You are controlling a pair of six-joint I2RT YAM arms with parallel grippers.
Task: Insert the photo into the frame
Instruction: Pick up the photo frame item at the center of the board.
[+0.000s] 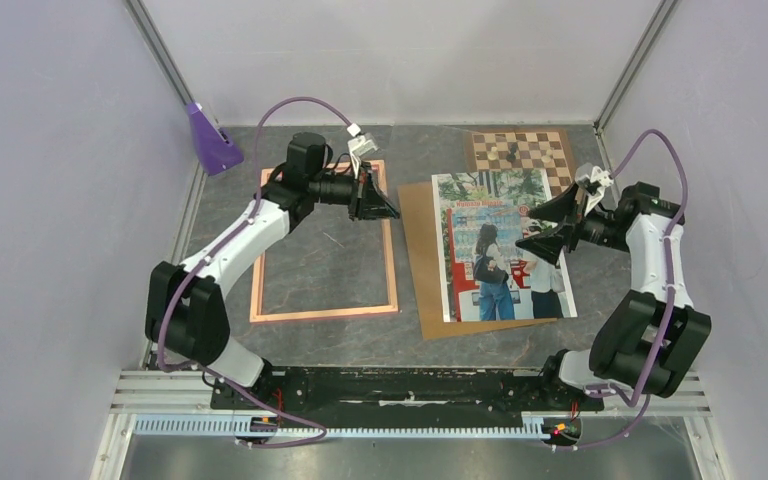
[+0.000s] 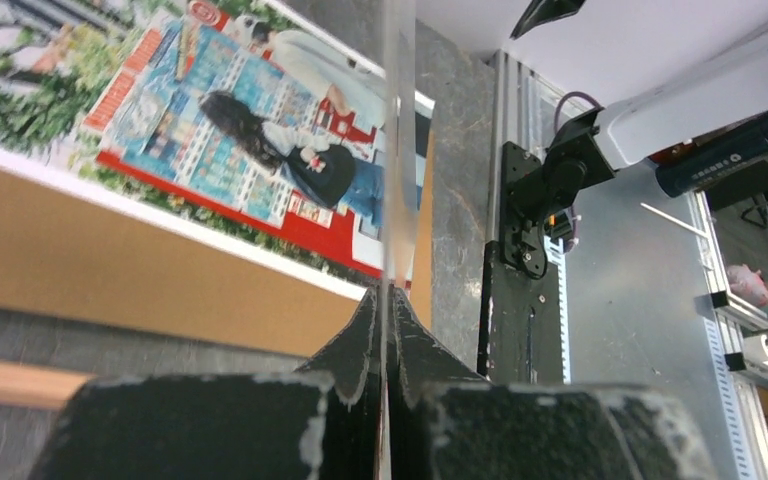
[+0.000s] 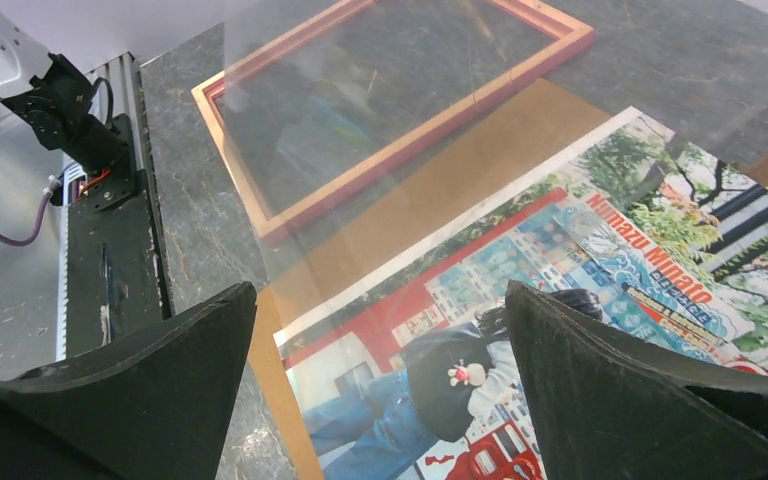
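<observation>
The photo (image 1: 500,245) lies flat on a brown backing board (image 1: 425,270), right of centre. It also shows in the left wrist view (image 2: 230,120) and the right wrist view (image 3: 580,300). The frame (image 1: 325,312) lies flat on the left, with the table showing through it, and appears in the right wrist view (image 3: 410,143). My left gripper (image 1: 385,205) is over the frame's upper right corner, shut (image 2: 388,295) on the edge of a thin clear pane (image 2: 397,150) that reaches out over the board and photo (image 3: 290,200). My right gripper (image 1: 550,225) hangs open and empty above the photo (image 3: 380,295).
A brown-and-cream chessboard (image 1: 520,152) with a dark piece lies behind the photo. A purple block (image 1: 210,140) sits at the back left corner. Pale walls close in three sides. The black arm rail (image 1: 410,385) runs along the near edge.
</observation>
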